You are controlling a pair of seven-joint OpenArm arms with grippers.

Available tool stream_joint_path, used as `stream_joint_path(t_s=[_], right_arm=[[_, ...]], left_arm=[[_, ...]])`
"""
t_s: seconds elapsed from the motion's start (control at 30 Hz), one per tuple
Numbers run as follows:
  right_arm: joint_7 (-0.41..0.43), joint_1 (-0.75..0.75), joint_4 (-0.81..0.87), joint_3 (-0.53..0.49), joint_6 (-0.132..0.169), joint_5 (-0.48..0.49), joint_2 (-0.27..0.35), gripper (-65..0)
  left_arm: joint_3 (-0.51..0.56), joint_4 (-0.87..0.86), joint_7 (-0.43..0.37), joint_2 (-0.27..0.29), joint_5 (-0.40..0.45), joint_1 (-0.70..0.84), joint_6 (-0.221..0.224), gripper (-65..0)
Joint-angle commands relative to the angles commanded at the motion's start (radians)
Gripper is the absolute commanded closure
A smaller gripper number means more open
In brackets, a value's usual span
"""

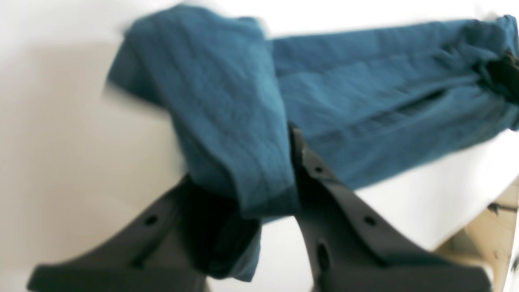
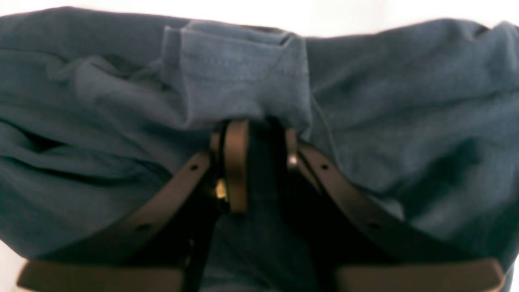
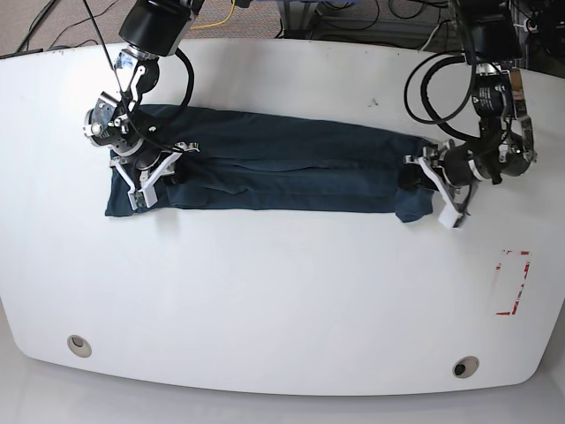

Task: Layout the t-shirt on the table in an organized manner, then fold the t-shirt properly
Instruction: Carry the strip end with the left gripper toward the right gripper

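The t-shirt is lying as a long, narrow, folded band across the far half of the table, running left to right in the base view, with both ends held by the arms. The right gripper is sitting over the band's left end; in the right wrist view its fingers are pressing together on a raised fold of the cloth, which is bunching up between them. The left gripper is working at the band's right end, and the left wrist view shows its fingers pinching a flap of the fabric that is lifting off the white surface. A red tape rectangle is lying near the table's right edge, well apart from the cloth, and two grey round holes are sitting along the near edge.
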Motion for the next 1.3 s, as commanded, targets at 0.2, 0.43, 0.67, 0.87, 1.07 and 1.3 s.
stream_joint_path(t_s=[0.2, 0.43, 0.67, 0.87, 1.07, 1.3], right_arm=[[0.000, 0.000, 0.000, 0.000, 0.000, 0.000, 0.000, -11.1], [0.000, 0.000, 0.000, 0.000, 0.000, -0.002, 0.000, -11.1], [0.000, 0.002, 0.000, -0.002, 0.000, -0.002, 0.000, -11.1], [0.000, 0.002, 0.000, -0.002, 0.000, 0.000, 0.000, -11.1], [0.000, 0.002, 0.000, -0.005, 0.000, 0.000, 0.000, -11.1], [0.000, 0.002, 0.000, -0.006, 0.000, 0.000, 0.000, -11.1]], left_arm=[[0.064, -0.006, -0.002, 0.072, 0.005, 0.005, 0.015, -5.8], [0.114, -0.008, -0.002, 0.146, 0.006, 0.003, 0.035, -6.0], [0.129, -0.035, -0.002, 0.201, 0.038, 0.002, 0.034, -6.0], [0.129, -0.063, -0.006, 0.210, 0.074, -0.008, 0.032, -6.1], [0.129, -0.063, -0.006, 0.209, 0.077, -0.034, 0.032, -6.3], [0.129, -0.063, -0.003, 0.232, 0.077, -0.058, 0.032, -8.5]])
